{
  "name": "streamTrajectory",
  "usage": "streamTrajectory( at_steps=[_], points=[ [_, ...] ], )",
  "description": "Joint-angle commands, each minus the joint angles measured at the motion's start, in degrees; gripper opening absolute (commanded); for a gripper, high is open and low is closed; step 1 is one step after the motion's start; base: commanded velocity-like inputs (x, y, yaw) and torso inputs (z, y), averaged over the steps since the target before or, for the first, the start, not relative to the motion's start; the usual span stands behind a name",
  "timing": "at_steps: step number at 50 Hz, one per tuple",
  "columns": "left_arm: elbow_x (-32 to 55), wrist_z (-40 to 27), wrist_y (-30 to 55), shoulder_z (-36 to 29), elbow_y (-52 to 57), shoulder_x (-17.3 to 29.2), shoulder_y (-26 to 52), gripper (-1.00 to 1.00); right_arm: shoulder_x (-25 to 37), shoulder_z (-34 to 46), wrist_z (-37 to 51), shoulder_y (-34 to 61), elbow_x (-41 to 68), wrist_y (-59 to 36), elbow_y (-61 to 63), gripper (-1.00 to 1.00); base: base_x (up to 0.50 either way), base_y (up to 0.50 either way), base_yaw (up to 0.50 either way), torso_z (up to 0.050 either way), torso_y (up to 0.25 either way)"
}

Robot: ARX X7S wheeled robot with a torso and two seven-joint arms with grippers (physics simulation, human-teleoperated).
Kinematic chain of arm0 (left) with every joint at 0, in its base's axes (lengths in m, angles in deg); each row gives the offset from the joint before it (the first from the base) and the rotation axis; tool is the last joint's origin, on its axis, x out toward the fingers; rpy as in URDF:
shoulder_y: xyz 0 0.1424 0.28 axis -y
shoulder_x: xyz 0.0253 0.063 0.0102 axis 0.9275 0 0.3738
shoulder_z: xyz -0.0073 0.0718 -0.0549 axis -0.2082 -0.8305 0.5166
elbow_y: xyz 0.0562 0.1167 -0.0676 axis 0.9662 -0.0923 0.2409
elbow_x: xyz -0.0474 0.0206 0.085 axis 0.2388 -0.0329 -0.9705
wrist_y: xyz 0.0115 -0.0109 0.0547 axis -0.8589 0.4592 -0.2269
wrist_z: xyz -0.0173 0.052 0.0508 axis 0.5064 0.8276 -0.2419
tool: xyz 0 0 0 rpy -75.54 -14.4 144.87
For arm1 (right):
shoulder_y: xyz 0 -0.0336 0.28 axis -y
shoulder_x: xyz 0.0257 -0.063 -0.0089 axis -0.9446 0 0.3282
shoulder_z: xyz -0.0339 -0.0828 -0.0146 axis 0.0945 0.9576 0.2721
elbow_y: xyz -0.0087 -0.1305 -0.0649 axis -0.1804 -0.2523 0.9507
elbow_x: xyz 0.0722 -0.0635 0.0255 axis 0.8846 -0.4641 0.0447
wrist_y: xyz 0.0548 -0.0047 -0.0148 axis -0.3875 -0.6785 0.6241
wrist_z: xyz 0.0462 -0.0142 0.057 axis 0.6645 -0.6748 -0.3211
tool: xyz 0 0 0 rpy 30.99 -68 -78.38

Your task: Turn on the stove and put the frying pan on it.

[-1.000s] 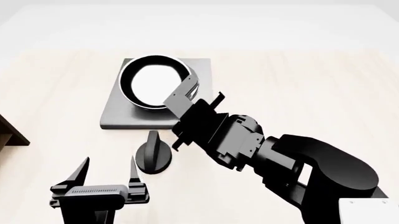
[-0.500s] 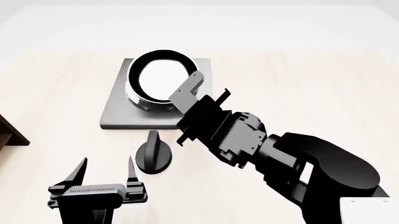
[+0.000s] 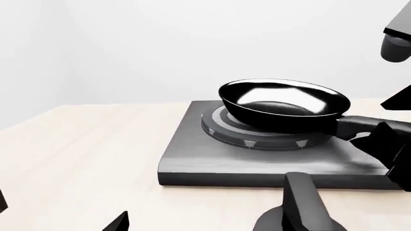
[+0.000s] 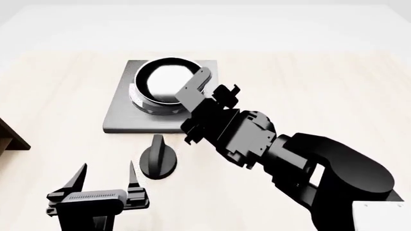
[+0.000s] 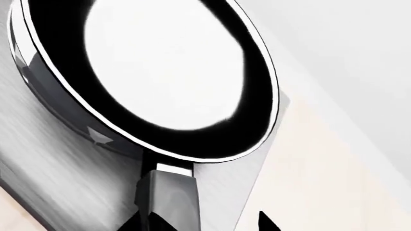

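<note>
The frying pan [image 4: 165, 82], black with a pale glossy inside, sits slightly tilted over the burner [image 3: 224, 130] of the grey stove plate [image 4: 122, 115]. It also shows in the left wrist view [image 3: 282, 103] and the right wrist view [image 5: 160, 62]. My right gripper [image 4: 217, 82] is at the pan's near right side, with its fingers around the handle [image 5: 168, 197]. The handle lies against one fingertip. The black knob [image 4: 157, 161] stands on the table in front of the plate. My left gripper [image 4: 107, 167] is open and empty, just near-left of the knob.
The corner of a dark brown wooden shelf [image 4: 9, 134] juts in at the left edge. The light wooden table [image 4: 321, 86] spreads to the right of the stove, and a pale wall rises behind it.
The pan has shifted a little to the far right on the stove, uncovering the burner's near rim. My right gripper moved with it. My left gripper drew back slightly.
</note>
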Motion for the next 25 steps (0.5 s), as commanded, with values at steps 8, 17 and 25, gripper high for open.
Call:
streamTrajectory(
  at_steps=[8,17,25],
  points=[
    [-1.66,1.05,0.56,0.69,-0.58,-0.98,-0.1,1.0,-1.32,-2.19,-2.88,0.5,-2.2,0.01,0.0,1.0,0.0,0.0,0.0,0.0,0.0],
    [-1.64,0.85,0.5,0.73,-0.56,-0.83,-0.14,1.0,-1.32,-1.93,-10.04,2.63,10.5,-2.08,-0.86,1.0,0.0,0.0,0.0,0.0,0.0],
    [-1.61,0.71,0.68,0.61,-0.55,-0.77,-0.04,1.0,-1.32,-1.75,-11.05,3.38,11.24,-2.04,-0.93,1.0,0.0,0.0,0.0,0.0,0.0]
  ],
)
